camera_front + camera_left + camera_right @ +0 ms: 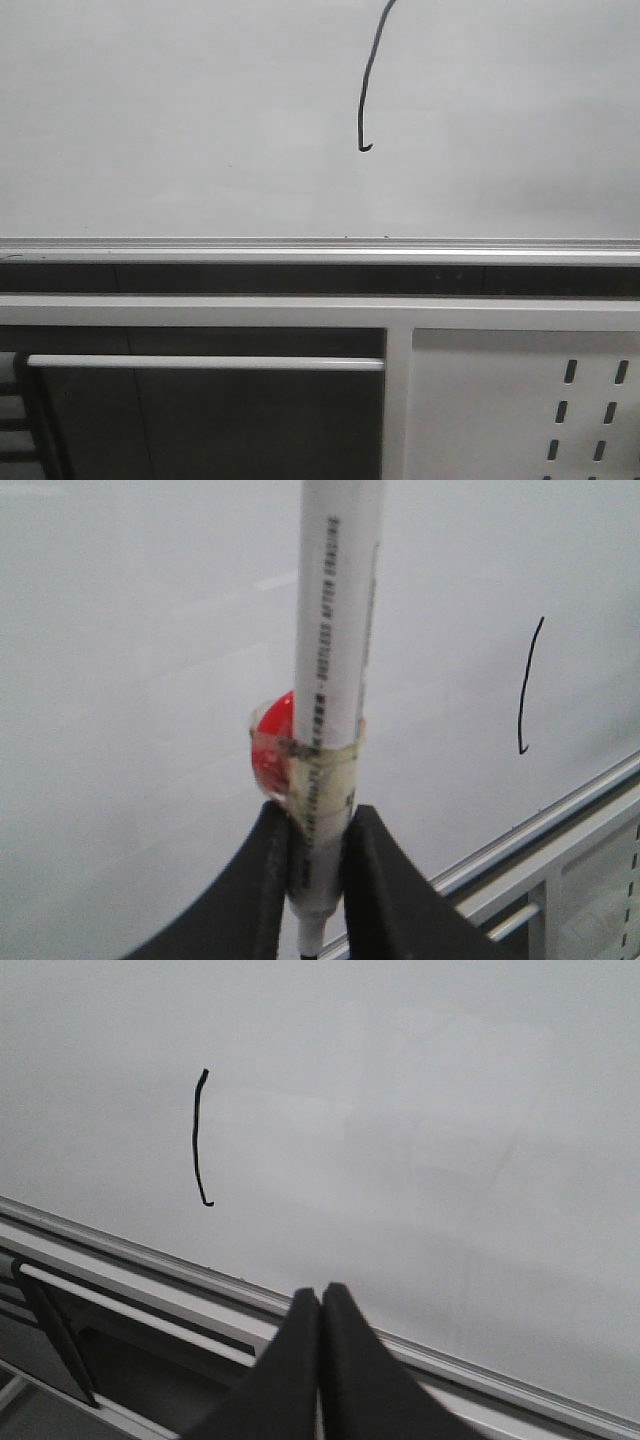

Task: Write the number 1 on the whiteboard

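Frame: I saw a white metal crossbeam running level across the front view.
Gap: a dark slot lay just above that beam.
Rail: a thin white bar crossed the shadowed opening below it.
Panel: I noted a white slotted panel lower right.
Light: soft, even, dim.

The whiteboard bears the number 1 above its rail.
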